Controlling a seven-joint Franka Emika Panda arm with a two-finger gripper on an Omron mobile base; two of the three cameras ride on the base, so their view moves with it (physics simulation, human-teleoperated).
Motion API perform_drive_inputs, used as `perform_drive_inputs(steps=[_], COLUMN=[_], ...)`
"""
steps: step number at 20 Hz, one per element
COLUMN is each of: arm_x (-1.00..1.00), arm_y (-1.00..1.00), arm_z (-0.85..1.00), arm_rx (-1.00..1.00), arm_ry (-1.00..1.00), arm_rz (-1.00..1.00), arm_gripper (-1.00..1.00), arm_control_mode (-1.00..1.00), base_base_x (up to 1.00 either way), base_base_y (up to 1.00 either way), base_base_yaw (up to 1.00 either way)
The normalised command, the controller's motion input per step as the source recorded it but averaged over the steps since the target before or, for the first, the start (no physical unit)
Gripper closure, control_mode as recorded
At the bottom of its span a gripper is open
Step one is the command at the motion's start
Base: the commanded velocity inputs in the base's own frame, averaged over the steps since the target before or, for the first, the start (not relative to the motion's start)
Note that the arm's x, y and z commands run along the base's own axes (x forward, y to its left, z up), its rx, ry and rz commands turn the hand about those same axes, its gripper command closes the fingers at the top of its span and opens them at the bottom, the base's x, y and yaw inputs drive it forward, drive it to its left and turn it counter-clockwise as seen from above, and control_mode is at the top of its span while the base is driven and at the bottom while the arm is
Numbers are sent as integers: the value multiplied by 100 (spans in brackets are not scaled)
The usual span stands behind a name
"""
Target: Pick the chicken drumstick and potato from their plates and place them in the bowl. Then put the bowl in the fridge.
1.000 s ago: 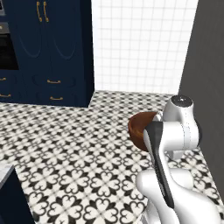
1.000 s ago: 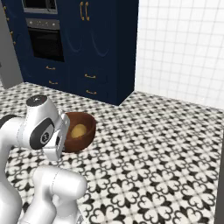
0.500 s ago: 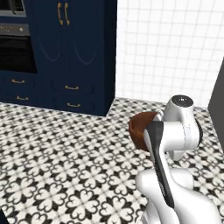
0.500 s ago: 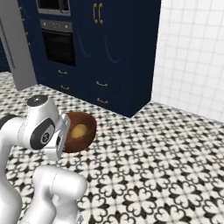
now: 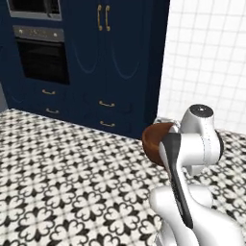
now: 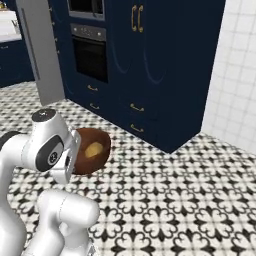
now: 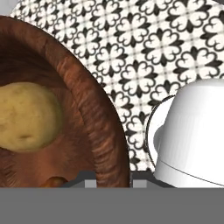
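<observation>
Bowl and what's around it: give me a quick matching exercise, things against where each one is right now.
Things:
1. potato
2. bowl
3. oven
4. gripper

Places or states:
A. built into the navy cabinets
B. lying inside the bowl
C. shut on the bowl's rim
D. carried above the patterned floor

Pairs: 1-B, 2-D, 3-A, 4-C
</observation>
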Motion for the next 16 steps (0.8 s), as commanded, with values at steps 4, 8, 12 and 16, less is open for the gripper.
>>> perform_drive_inputs(steps=[4, 8, 12, 16], arm_x=[0, 0, 0, 0], arm_y=[0, 0, 0, 0], arm_z=[0, 0, 0, 0], arm_rx=[0, 0, 0, 0], arm_ry=[0, 0, 0, 0], arm_rz=[0, 0, 0, 0], arm_gripper=[100, 100, 100, 100], arm_control_mode=[100, 100, 100, 100], base_base_x=[100, 100, 100, 100], base_base_y=[29, 35, 14, 1], base_base_yaw=[27, 38, 55, 64])
